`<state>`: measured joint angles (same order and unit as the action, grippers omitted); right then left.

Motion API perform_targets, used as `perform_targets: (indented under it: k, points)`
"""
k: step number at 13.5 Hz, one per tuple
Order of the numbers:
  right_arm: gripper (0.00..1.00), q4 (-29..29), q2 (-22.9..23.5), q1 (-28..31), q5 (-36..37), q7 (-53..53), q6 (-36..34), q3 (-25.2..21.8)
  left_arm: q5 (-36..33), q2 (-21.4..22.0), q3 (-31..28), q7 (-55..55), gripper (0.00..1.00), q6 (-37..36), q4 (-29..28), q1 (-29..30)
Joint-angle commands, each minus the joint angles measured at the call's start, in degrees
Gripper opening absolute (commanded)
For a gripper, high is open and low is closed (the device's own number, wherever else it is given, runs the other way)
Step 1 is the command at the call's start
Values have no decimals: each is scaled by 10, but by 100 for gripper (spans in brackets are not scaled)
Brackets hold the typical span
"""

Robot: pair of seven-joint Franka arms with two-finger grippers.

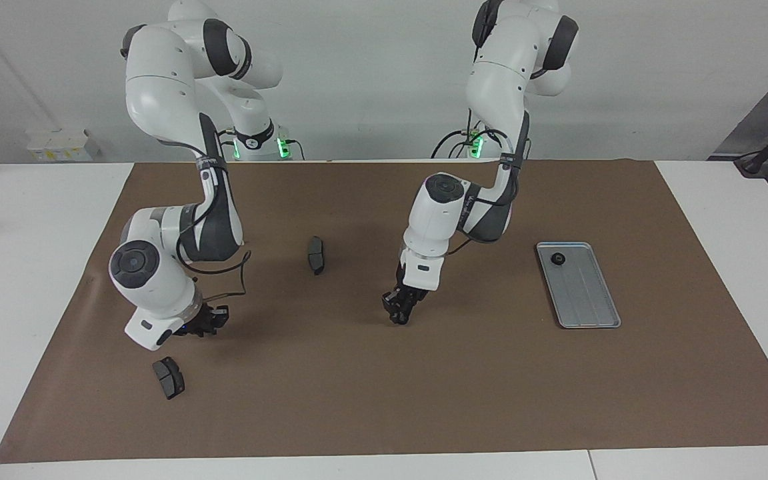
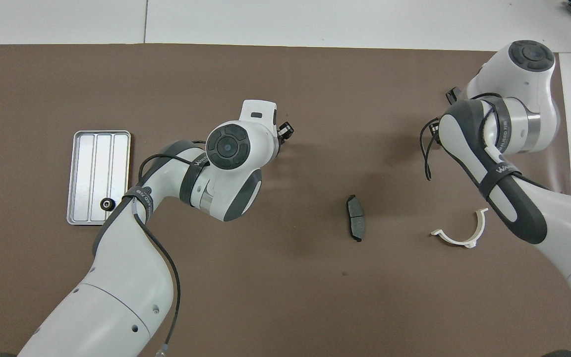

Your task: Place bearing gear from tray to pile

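bearing gear [image 1: 558,259] sat in the tray [image 1: 584,293], a small dark ring at the tray's corner nearest the robots, and we saw nothing touching it. the tray lay flat on the brown mat [image 1: 424,400] toward the left arm's end of the table. the left gripper [image 1: 399,313] hung low over bare mat near the middle of the table, well apart from the tray; we could not tell how far its fingers were parted, and we saw nothing in them. the right gripper [image 1: 205,325] was partly open with nothing in it, low over the mat toward the right arm's end, near a dark brake pad [image 1: 169,377] that lay farther from the robots than the other parts. a second brake pad [image 1: 316,255] lay between the two arms, nearer to the robots. in the overhead view we saw the white semicircular bracket [image 2: 461,230] beside the right arm, about as near to the robots as that second pad and closer to the right arm's end; in the facing view the arm hid it. these parts lay scattered, none touching another.
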<state>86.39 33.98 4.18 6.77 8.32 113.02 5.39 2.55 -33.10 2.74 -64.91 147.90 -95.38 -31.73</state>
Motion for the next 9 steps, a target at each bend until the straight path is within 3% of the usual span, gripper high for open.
perform_targets:
  k: [1,3,4,6,7,8,9]
  points:
    - [0,92,-61,16,12,-11,36,8,12,2,-10,-10,58,16,-8,-12]
    - [0,133,-81,20,12,-11,63,8,12,3,-11,-10,91,11,-8,-11]
    - [0,154,-90,21,12,-12,79,9,12,4,-11,-11,100,5,-5,-11]
    - [0,170,-99,24,12,-12,90,9,11,12,-17,-15,100,-49,12,-4]
    - [36,170,-99,26,12,-12,90,9,7,35,-20,-14,100,-87,13,6]
    - [61,170,-98,26,12,-12,91,9,4,47,-26,-14,100,-108,12,23]
    - [71,167,-98,26,12,-12,91,9,4,63,-35,-13,100,-125,9,35]
